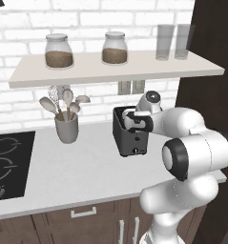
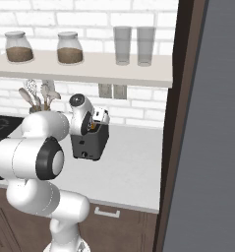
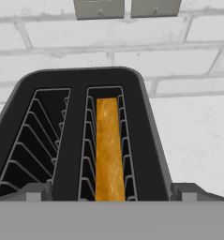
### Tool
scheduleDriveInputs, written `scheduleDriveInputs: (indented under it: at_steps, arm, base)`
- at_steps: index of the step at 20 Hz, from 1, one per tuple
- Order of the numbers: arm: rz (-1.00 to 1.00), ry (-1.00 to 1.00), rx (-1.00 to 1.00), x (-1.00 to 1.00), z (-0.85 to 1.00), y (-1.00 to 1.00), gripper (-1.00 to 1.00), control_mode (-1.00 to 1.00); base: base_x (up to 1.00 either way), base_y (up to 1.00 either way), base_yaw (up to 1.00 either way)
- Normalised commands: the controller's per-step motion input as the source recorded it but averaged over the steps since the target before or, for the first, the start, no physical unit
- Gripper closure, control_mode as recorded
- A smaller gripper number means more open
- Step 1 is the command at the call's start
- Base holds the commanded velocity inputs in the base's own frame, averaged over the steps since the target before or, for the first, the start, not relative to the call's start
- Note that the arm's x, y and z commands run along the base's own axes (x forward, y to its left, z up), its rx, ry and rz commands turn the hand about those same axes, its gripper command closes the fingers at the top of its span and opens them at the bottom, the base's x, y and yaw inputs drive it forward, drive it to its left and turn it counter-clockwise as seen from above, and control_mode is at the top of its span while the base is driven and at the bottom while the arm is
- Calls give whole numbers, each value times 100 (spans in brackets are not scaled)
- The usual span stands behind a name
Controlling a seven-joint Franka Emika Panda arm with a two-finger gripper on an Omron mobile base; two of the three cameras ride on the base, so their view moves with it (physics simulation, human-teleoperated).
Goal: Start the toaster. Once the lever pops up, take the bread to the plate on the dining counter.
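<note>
The dark grey toaster (image 1: 129, 140) (image 2: 89, 142) (image 3: 76, 140) stands on the white worktop by the brick wall. Golden-orange bread (image 3: 107, 150) stands in its right slot, sunk between the wire guides; an orange sliver of bread (image 2: 93, 127) peeks out beside the hand. The lever (image 1: 137, 139) is a small dark tab on the narrow front face. My gripper (image 1: 134, 121) (image 2: 96, 120) (image 3: 112, 193) hangs just over the toaster's top, open wide, with one fingertip over the left slot, the other at the body's right edge, and nothing held. The plate and the dining counter are out of view.
A grey utensil cup (image 1: 67, 127) stands left of the toaster, with a black cooktop (image 1: 5, 164) further left. A shelf (image 1: 110, 66) with two jars and two glasses runs overhead. Wall outlets (image 3: 127, 7) sit behind. A tall dark cabinet (image 2: 207, 123) borders the right.
</note>
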Motion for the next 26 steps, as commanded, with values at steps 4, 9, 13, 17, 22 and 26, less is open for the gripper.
scheduleDriveInputs:
  at_steps: [4, 9, 13, 17, 22, 26]
  arm:
    - [0, 0, 0, 0, 0, 0, -100, -100]
    - [0, 0, 0, 0, 0, 0, -100, -100]
    - [0, 0, 0, 0, 0, 0, -100, -100]
    - [0, 0, 0, 0, 0, 0, -100, -100]
    - [0, 0, 0, 0, 0, 0, -100, -100]
    - [0, 0, 0, 0, 0, 0, -100, -100]
  base:
    - [0, 0, 0]
    - [0, 0, 0]
    - [0, 0, 0]
    - [0, 0, 0]
    - [0, 0, 0]
    - [0, 0, 0]
